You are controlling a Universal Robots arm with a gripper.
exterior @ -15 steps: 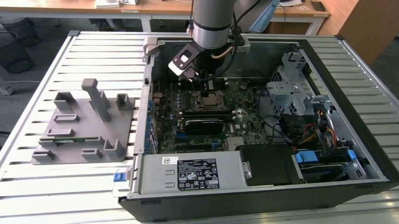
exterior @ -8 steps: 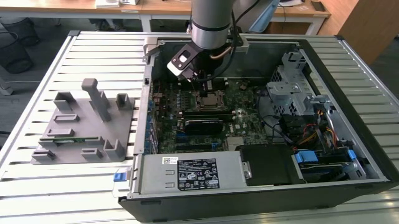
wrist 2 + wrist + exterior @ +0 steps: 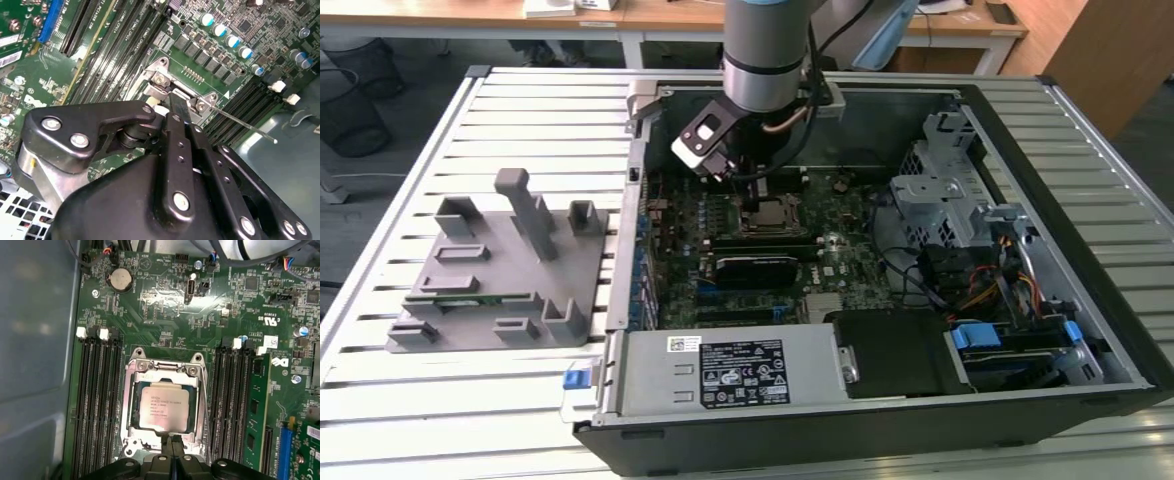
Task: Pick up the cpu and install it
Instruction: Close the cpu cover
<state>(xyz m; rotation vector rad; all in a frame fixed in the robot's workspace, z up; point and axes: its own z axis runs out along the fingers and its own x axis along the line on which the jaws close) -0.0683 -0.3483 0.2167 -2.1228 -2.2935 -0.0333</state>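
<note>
The cpu [image 3: 162, 408], a flat silver-grey square with a paler rim, lies in the metal socket frame [image 3: 131, 405] on the green motherboard [image 3: 165, 305]. My gripper [image 3: 172, 444] hangs just over the frame's edge beside the cpu, its two black fingers pressed together with nothing between them. I cannot tell whether the tips touch the frame. In the second wrist view the shut gripper [image 3: 177, 102] points down at the socket frame [image 3: 159, 82], and a thin socket lever [image 3: 245, 126] sticks out free. In the exterior view the gripper [image 3: 755, 190] sits above the socket [image 3: 778, 212] inside the open computer case [image 3: 1067, 130].
A green memory stick [image 3: 257, 410] stands in a slot beside the socket, with black memory slots [image 3: 97, 405] on the other side. The case holds a power supply [image 3: 720, 372], a metal drive cage [image 3: 945, 190] and cables [image 3: 987, 290]. A grey fixture [image 3: 507, 270] stands at the exterior view's left.
</note>
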